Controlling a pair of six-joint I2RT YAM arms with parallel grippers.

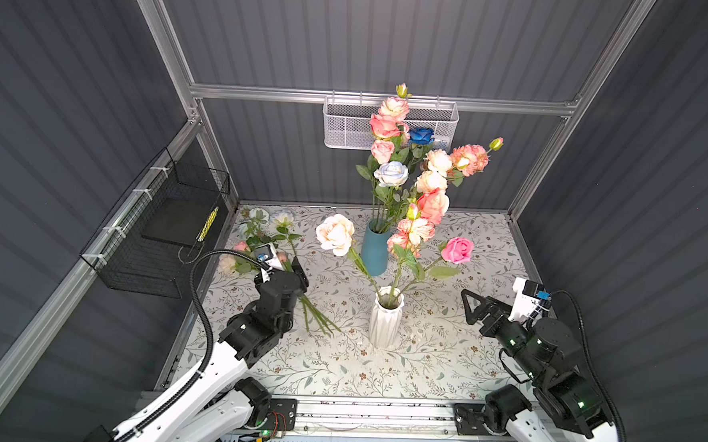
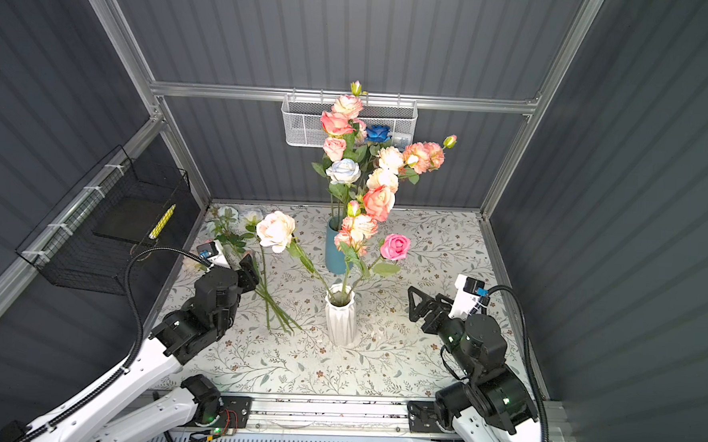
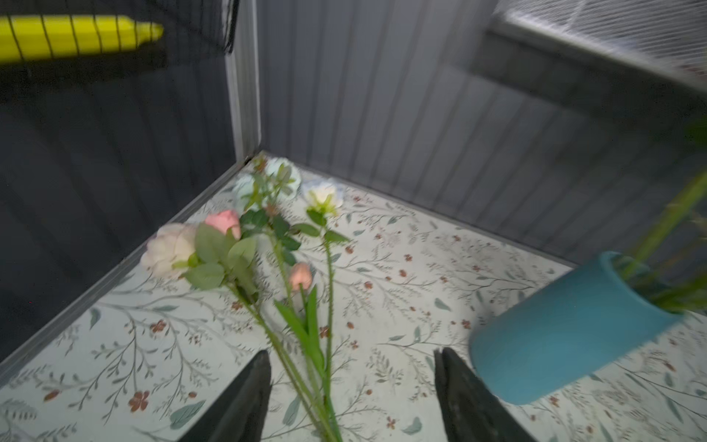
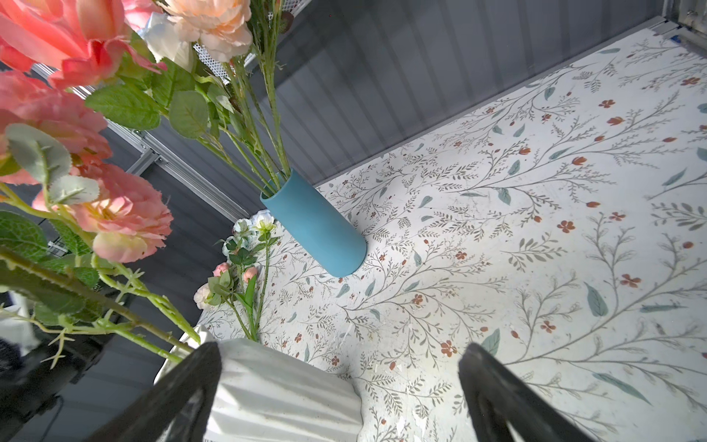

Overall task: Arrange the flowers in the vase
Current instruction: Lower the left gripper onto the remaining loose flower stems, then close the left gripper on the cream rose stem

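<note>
In a top view loose flowers [image 1: 279, 220] lie by the surface's [image 1: 440, 359] far left corner and others stand in the white vase [image 1: 385, 319], while the left wrist view shows the left gripper [image 3: 352, 356] spread well above their stems, seemingly to pick one, and the right wrist view shows the right gripper [image 4: 342, 346] spread beside that vase, perhaps to steady it.

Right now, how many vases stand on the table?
2. The white ribbed vase stands upright near the middle of the table. The teal vase stands upright just behind it, farther back. No other vase shows, and none appears to be hidden.

Loose flowers [image 1: 281, 219] — left of front vase [image 1: 385, 321]
</note>
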